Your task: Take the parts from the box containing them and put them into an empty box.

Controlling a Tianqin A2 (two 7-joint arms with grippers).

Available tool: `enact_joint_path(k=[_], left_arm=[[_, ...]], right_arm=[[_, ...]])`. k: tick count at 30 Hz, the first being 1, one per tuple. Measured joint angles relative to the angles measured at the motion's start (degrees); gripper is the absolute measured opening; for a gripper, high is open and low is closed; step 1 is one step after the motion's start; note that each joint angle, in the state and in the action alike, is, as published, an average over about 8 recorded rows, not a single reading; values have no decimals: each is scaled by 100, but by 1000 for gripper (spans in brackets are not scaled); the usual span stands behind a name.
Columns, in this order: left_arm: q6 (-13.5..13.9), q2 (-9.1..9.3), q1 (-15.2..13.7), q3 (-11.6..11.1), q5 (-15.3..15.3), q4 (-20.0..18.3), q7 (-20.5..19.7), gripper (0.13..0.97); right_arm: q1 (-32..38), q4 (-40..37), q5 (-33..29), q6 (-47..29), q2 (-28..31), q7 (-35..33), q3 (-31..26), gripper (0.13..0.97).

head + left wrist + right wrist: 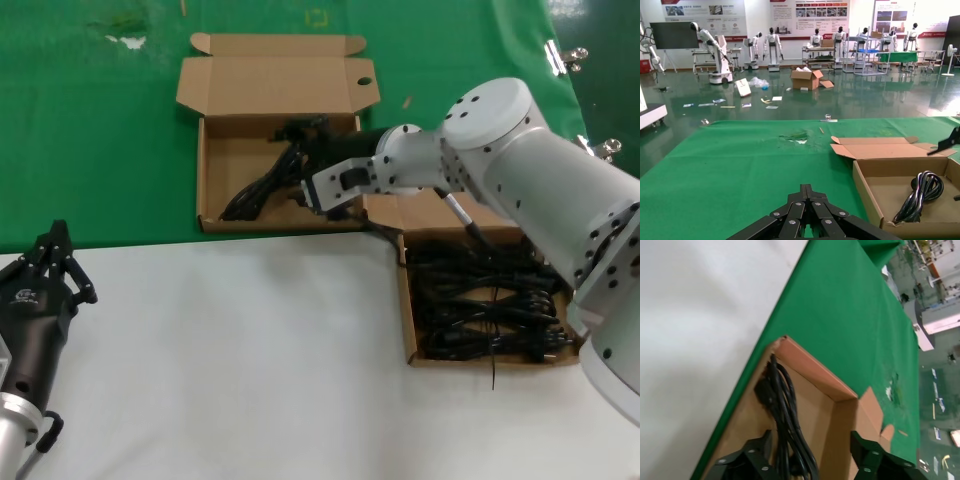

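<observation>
My right gripper (807, 460) hangs over the far box (215, 180), jaws half open, gripping nothing; one cable (262, 188) lies inside beneath them. More cables fill the near box (408, 320). Risk: a loop snags a finger on retreat. The arm hides the fingertips overhead. Left gripper (55, 262) parked, fingers together.
</observation>
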Motion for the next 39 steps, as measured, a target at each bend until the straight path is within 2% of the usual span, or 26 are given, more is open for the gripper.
enact_joint_path(k=[2, 10, 14, 20, 24, 31, 39], left_arm=[[0, 0, 0, 0, 0, 0, 0, 140], [0, 0, 0, 0, 0, 0, 0, 140], [0, 0, 0, 0, 0, 0, 0, 140], [0, 0, 0, 0, 0, 0, 0, 140], [0, 0, 0, 0, 0, 0, 0, 140], [0, 0, 0, 0, 0, 0, 0, 140], [0, 0, 0, 0, 0, 0, 0, 140]], right_arm=[[36, -73, -74, -52, 0, -74, 196, 480], [167, -346, -432, -295, 69, -336, 1212, 692], [191, -385, -534, -387, 176, -336, 1773, 692], [86, -173, -612, -502, 435, -151, 2570, 810], [-228, 498, -723, -475, 757, 290, 2982, 860], [-1139, 2297, -976, -218, 1461, 1412, 3520, 940], [-2335, 4385, -1292, 316, 2192, 2803, 3961, 962]])
